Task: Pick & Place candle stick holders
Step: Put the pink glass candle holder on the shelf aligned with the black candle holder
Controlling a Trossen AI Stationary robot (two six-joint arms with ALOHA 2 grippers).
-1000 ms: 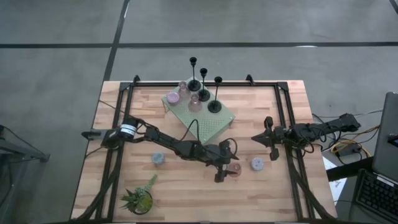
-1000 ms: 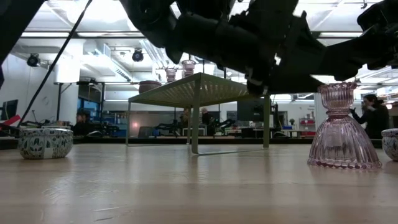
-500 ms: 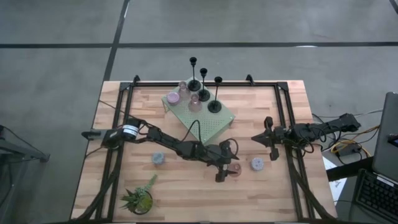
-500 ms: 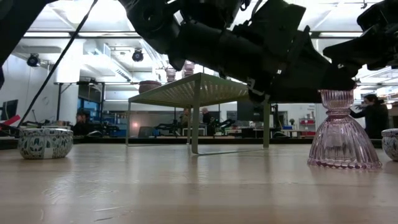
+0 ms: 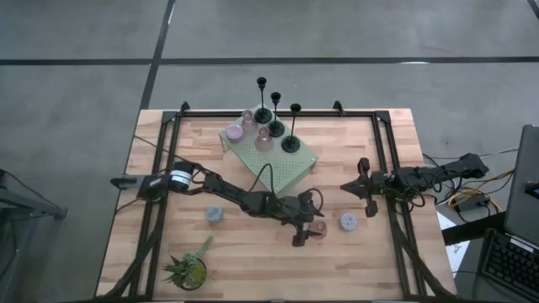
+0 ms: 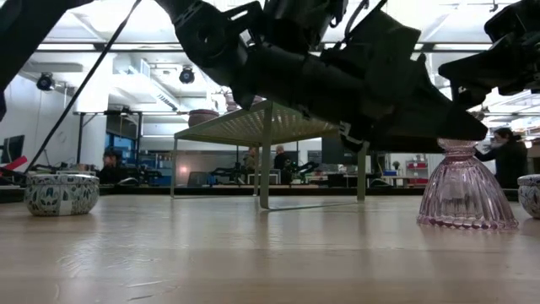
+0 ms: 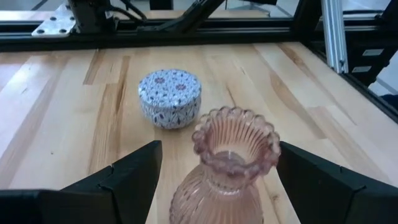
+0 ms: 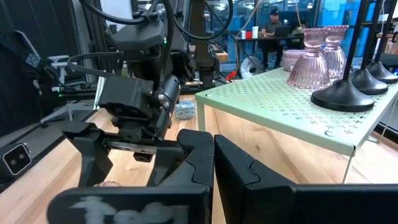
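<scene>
A pink ribbed glass candle stick holder (image 7: 229, 163) stands upright on the wooden table (image 5: 253, 252), right of centre. My left gripper (image 7: 217, 149) is open, with one finger on either side of the holder's neck and scalloped rim and a gap showing at each side. In the low view the fingers hide the pink holder's (image 6: 466, 192) top. Just beyond it sits a blue-patterned cup (image 7: 169, 97). My right gripper (image 5: 345, 186) waits shut at the table's right side. Three black stemmed holders (image 5: 275, 114) and more pink ones stand on the green perforated stand (image 5: 278, 164).
A second blue-patterned cup (image 5: 214, 215) sits left of centre, and a spiky green potted plant (image 5: 189, 268) stands near the front left. A black frame (image 5: 156, 210) runs along the table's sides. People sit at desks in the room beyond.
My left gripper has sunk a little around the pink holder: in the low view the holder's rim showed clear beneath the fingers before, and now the fingers cover it. The holder has not moved.
</scene>
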